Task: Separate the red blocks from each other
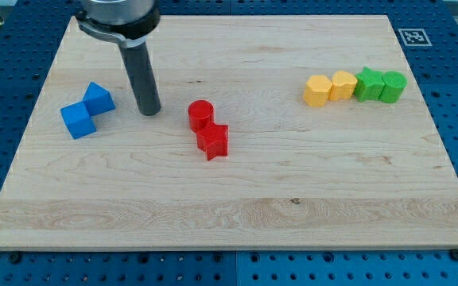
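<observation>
A red cylinder [200, 114] and a red star-like block [213, 141] sit touching each other just left of the board's middle, the cylinder above the other. My tip [149, 112] rests on the board to the left of the red cylinder, a short gap away. It stands between the red pair and the blue blocks.
Two blue blocks [78, 121] [98, 98] touch at the view's left. At the upper right, two yellow blocks [318, 90] [343, 84] and two green blocks [368, 83] [393, 85] form a row. The wooden board [229, 214] lies on a blue pegboard table.
</observation>
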{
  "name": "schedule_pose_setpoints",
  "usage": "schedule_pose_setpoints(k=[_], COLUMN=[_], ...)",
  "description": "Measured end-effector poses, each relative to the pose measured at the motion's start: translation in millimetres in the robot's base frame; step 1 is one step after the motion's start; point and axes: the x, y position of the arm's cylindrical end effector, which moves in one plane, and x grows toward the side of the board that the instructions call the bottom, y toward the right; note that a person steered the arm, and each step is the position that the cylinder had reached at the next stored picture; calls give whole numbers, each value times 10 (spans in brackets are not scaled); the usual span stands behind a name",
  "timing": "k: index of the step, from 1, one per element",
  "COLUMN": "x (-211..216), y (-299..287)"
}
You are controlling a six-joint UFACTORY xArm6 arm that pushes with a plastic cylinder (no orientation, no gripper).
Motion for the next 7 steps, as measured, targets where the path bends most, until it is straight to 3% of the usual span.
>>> schedule_pose_setpoints(k=[3,7], x=[353,693], y=[710,887])
